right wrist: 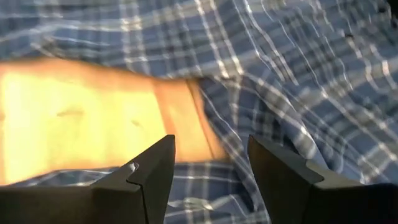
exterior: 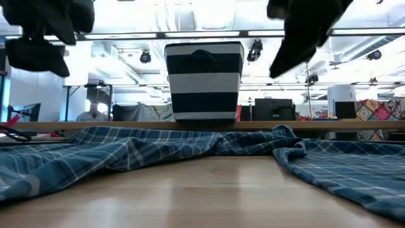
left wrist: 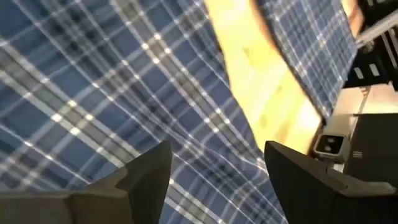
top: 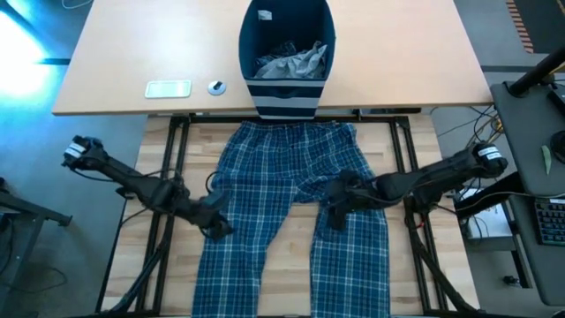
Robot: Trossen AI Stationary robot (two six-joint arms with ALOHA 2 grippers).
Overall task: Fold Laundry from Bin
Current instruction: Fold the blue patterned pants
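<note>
Pale butcher-block table point(top: 291, 252) fills the lower half of the high view, with a tan desk beyond it at twelve o'clock and an open workshop visible behind in the low view. Spread flat across the table lie the plaid trousers point(top: 291, 203), waistband toward twelve o'clock and both legs running down to six o'clock, a wedge of bare wood between them. The bin point(top: 287, 53) stands on the desk just past the waistband, navy with pale stripes low on its wall, and grey cloth point(top: 296, 62) is bunched inside it.

The trousers look like thin woven cotton: light, limp and prone to sliding and rumpling on smooth wood, as the ridges near the crotch in the low view suggest. I judge they want pinching at an edge or hem, since a grab in mid-panel would only lift a peak; the outer seam and the inseam seem the surest places.

The left gripper point(left wrist: 214, 186) hangs above the outer edge of the leg at eight o'clock, jaws parted and empty. The right gripper point(right wrist: 211, 180) hovers over the inner edge of the other leg near the crotch, at about four o'clock, jaws apart with nothing between them.
</note>
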